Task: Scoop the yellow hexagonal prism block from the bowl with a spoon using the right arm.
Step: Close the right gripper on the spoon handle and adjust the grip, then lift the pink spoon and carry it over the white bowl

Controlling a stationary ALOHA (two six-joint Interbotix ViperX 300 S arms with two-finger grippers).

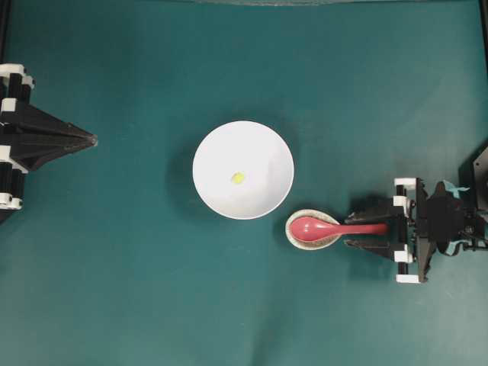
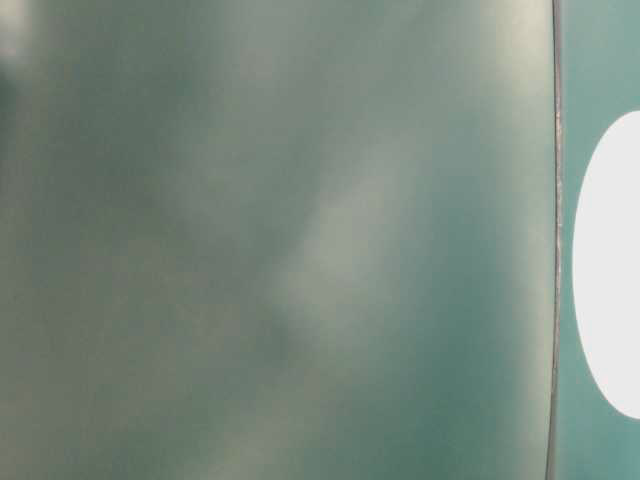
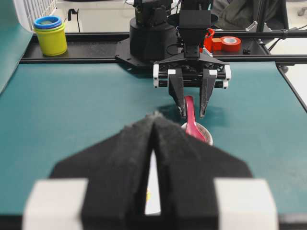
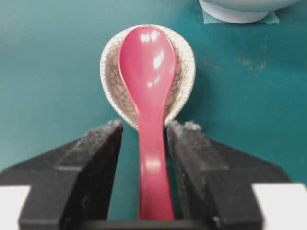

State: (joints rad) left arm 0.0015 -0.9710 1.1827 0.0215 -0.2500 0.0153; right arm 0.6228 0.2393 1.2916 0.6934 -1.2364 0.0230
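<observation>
1. Two pincers are in view. The right pincer (image 4: 144, 139) has its fingers spread on either side of the handle of the pink-red spoon (image 1: 324, 227), with a narrow gap showing on each side in the right wrist view, so nothing is gripped yet. The left pincer (image 1: 90, 140) rests with its tips pressed together, well apart from the dishes.
2. The spoon's scoop lies in a small speckled dish (image 1: 299, 236), just beside the white bowl (image 1: 210, 152). The yellow hexagonal prism block (image 1: 238, 178) sits near the bowl's middle.
3. Risk, as I judge it: the handle is glossy and narrow, so a squeeze that lands off-centre could roll the spoon or let it slip out on the lift.
4. Another risk: the scoop nests in the speckled dish, so a dragging lift may pull that dish along or knock it into the bowl.
5. Later, the block is far smaller than the scoop and the bowl is slick, so a shallow pass could push the block up the wall instead of under it.
6. The counter (image 1: 114, 290) is a dark teal mat. Across it, a yellow container with a blue lid (image 3: 50, 36) and a roll of orange tape (image 3: 230, 43) sit on the far edge.
7. The table-level view is a blur of teal, probably too close to focus; only a white shape shows at its right edge.
</observation>
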